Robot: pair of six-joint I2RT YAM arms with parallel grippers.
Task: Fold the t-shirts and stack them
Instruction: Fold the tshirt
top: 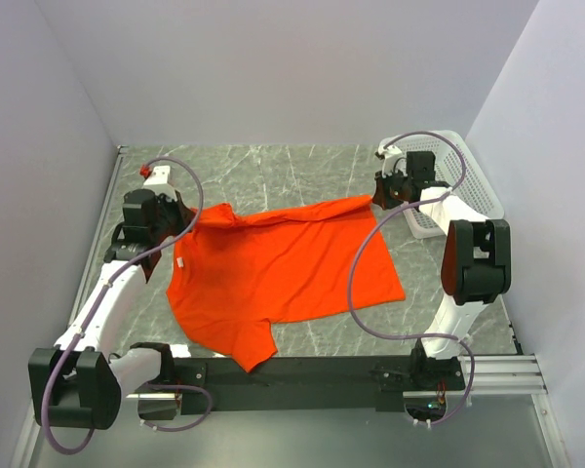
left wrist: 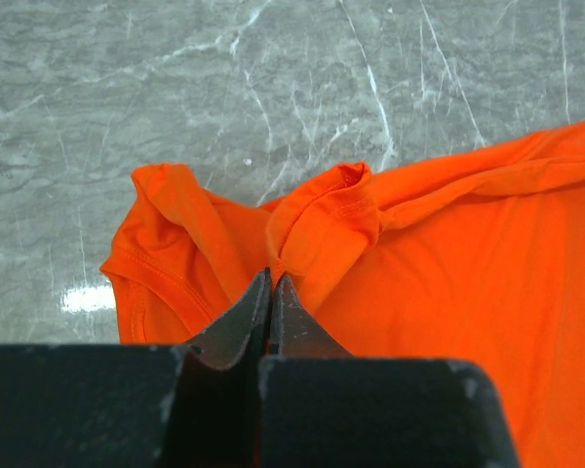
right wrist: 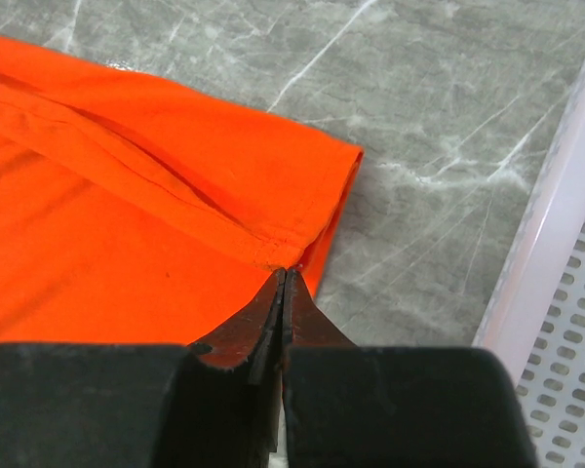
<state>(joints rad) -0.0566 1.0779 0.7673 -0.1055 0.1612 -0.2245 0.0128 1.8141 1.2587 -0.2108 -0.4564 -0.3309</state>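
Orange-red t-shirt (top: 283, 273) spread on grey marble table (top: 273, 168); L gripper (top: 188, 216) at its left end, R gripper (top: 378, 200) at far-right corner. White basket (top: 476, 187) beside R arm.

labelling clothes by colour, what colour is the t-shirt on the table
Bright orange-red, plain, no print; the t-shirt shows best in the top external view.

The t-shirt (top: 283, 273) is solid bright orange-red all over, with just a tiny white tag (top: 179, 263) at its collar. Under it the table (top: 273, 171) is grey marble-look with thin white veins. Right of the t-shirt, the basket (top: 473, 185) is white with a dotted hole pattern. The arms (top: 107, 297) are white with black joints, and the cables (top: 354, 292) are lilac.
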